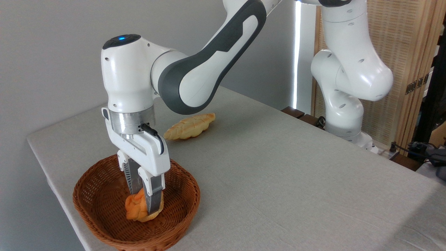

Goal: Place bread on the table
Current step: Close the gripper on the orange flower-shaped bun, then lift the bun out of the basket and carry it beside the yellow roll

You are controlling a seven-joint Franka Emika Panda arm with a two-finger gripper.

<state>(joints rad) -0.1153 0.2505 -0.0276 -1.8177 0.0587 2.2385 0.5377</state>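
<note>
The bread (137,207), a small orange-golden lumpy bun, lies inside the brown wicker basket (94,195) at the near left corner of the table (278,181). My gripper (143,204) reaches straight down into the basket and its two fingers are closing on the bun, one at its back and one at its front right. The bun sits low in the basket; whether it touches the bottom I cannot tell.
A long pale-yellow scored loaf (190,126) lies on the grey cloth behind the basket. The arm's base (343,118) stands at the far right edge, with a wooden screen and cables behind it.
</note>
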